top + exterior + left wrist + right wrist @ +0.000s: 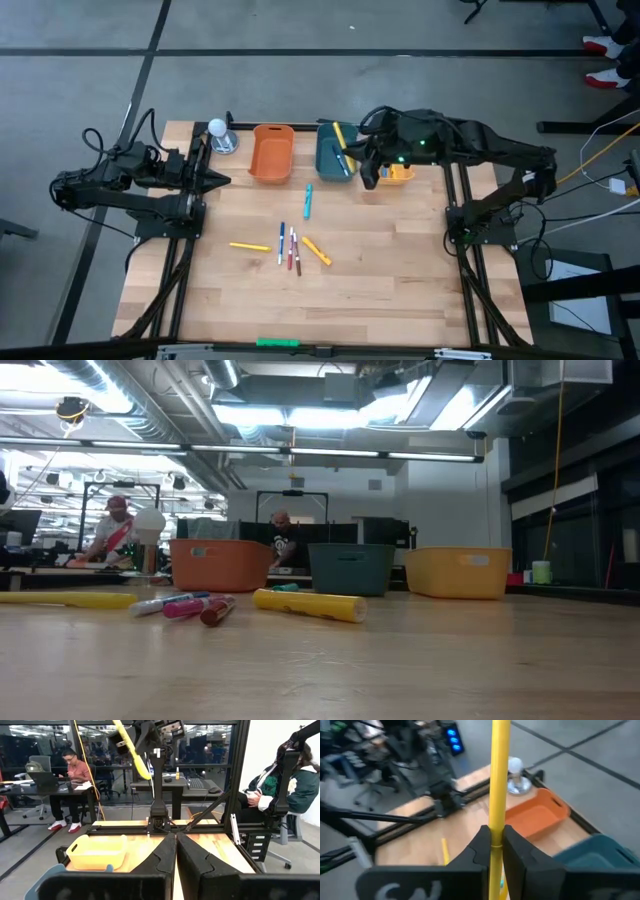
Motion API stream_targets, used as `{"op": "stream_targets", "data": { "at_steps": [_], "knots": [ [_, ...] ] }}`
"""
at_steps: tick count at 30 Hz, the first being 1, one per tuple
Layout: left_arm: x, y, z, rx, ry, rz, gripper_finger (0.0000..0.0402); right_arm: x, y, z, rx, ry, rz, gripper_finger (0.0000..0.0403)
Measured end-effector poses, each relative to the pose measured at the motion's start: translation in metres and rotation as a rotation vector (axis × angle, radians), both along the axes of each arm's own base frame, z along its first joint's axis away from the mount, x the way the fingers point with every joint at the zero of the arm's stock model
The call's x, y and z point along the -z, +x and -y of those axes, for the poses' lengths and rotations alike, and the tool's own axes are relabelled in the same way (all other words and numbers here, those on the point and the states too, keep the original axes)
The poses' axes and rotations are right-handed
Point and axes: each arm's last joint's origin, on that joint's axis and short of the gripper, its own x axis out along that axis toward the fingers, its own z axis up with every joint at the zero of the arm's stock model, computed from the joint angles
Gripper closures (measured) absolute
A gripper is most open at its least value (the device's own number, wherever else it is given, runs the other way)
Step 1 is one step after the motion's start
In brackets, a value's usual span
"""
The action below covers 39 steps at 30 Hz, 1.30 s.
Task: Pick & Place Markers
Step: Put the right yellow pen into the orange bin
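This is a robotics laboratory inside a large open workshop hall. The ceiling is bare, with metal ducts, pipes and long strip lamps. The floor is grey concrete with dark lines. A wooden table stands on black metal frames, and two dark robot arms are fixed at its sides. Beyond the closed jaws of the left gripper, in front of glass walls, a person sits at a desk with a laptop, and another person sits in a chair near the table. More desks with a keyboard and screens fill the room behind.
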Motion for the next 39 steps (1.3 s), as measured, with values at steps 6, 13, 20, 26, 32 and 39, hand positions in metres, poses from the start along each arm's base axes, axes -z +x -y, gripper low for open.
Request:
{"op": "stream_targets", "data": {
  "at_steps": [6,13,20,26,32,39],
  "knots": [
    [0.0,0.0,0.0,0.0,0.0,0.0,0.0389,-0.008,-0.004,-0.003,-0.089,0.034,0.061,0.0376],
    [0.0,0.0,0.0,0.0,0.0,-0.001,0.0393,-0.013,-0.01,-0.004,-0.115,0.048,0.089,0.0376],
    [0.0,0.0,0.0,0.0,0.0,0.0,0.039,-0.015,-0.013,-0.004,-0.111,0.059,0.1,0.0376],
    [0.0,0.0,0.0,0.0,0.0,0.0,0.0391,-0.015,-0.013,-0.004,-0.127,0.082,0.103,0.0376],
    [0.0,0.0,0.0,-0.004,0.07,-0.001,0.0392,-0.015,-0.013,-0.004,-0.131,0.081,0.103,0.0376],
    [0.0,0.0,0.0,-0.004,0.083,0.002,0.039,-0.015,-0.013,-0.004,-0.131,0.081,0.103,0.0376]
  ]
}}
